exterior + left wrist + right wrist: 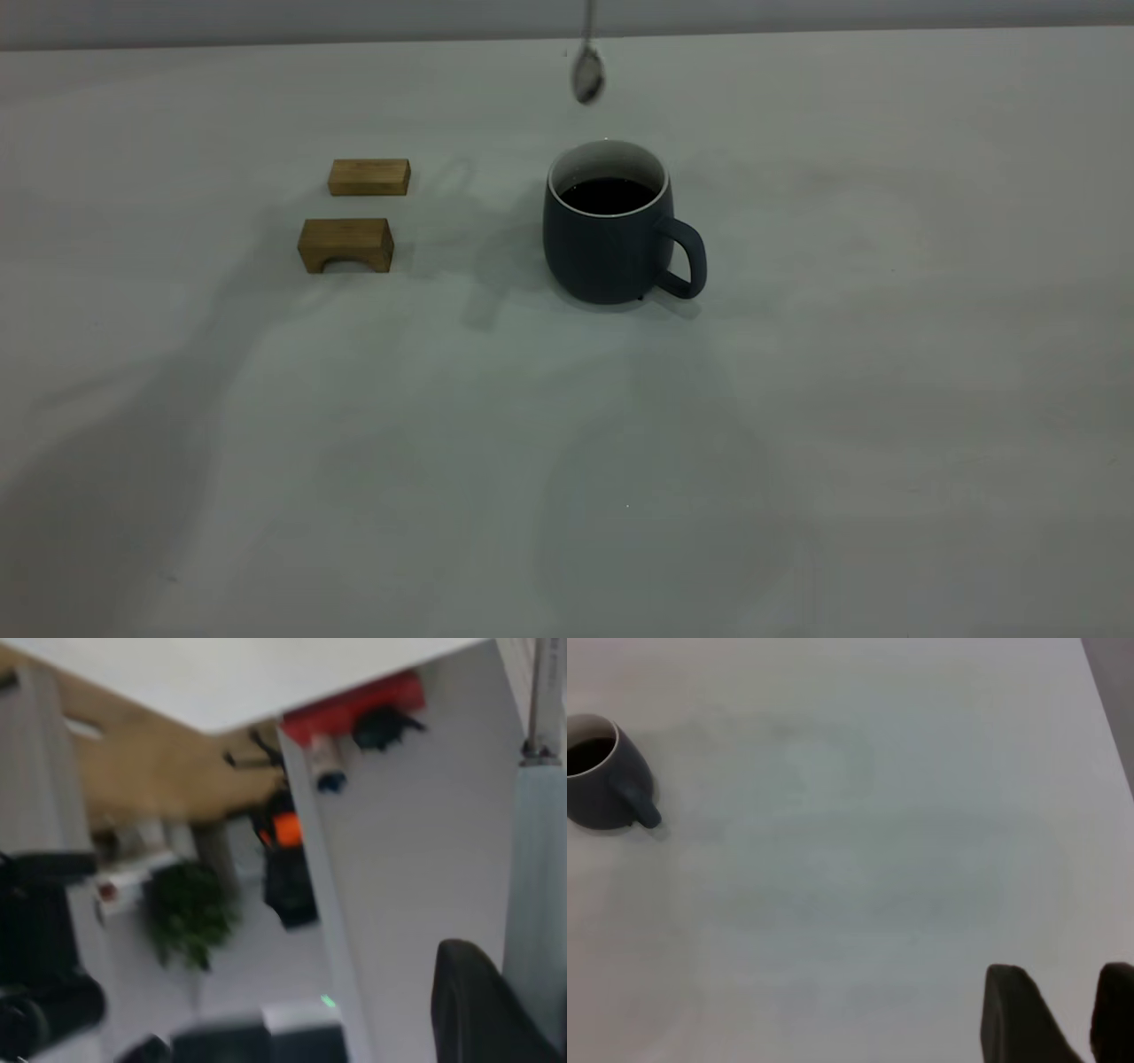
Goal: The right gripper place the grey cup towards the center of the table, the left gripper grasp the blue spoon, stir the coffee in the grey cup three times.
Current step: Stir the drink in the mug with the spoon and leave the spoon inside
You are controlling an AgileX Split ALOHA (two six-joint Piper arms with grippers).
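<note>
One blue spoon (pixel 587 73) hanging above grey cup (pixel 609 226), apart

pale table (pixel 797 443), grey cup (pixel 602 244), wooden blocks (pixel 347 245)

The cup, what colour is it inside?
Whitish inside the grey cup, above the dark coffee. The exterior view shows it best.

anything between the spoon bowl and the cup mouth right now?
Nothing visible. In the exterior view the blue spoon hangs bowl-down above the grey cup, with only open air down to the coffee. The two wooden blocks sit off to the cup's left on the table, clear of that path.
</note>
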